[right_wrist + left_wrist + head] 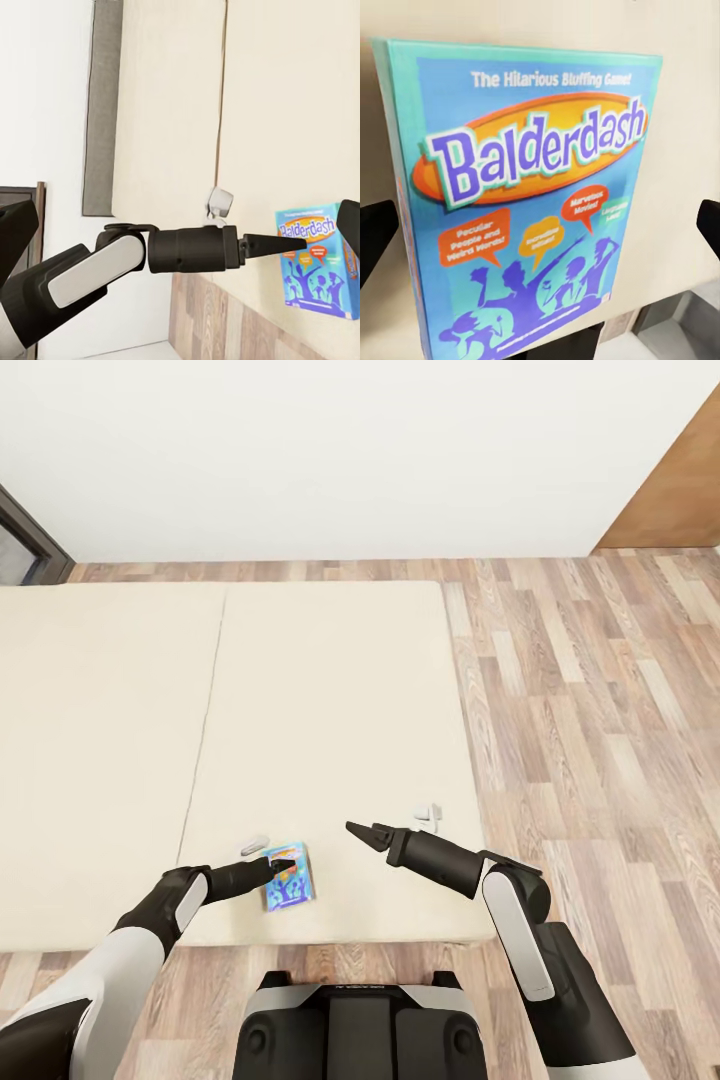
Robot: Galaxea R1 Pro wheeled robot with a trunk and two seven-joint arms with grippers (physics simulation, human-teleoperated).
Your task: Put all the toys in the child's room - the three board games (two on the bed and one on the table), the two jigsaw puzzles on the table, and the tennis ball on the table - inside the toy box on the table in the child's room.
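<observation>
A light blue board game [288,876] printed "Balderdash" lies flat on the cream mattress of the bed [330,690], close to its near edge. The left hand [283,866] hangs just over the box, its fingers spread wide, one to each side of the box in the left wrist view, nothing held. The right hand [358,832] hovers over bare mattress to the right of the game; its fingers are spread too. Wood-plank floor [600,700] lies right of the bed.
</observation>
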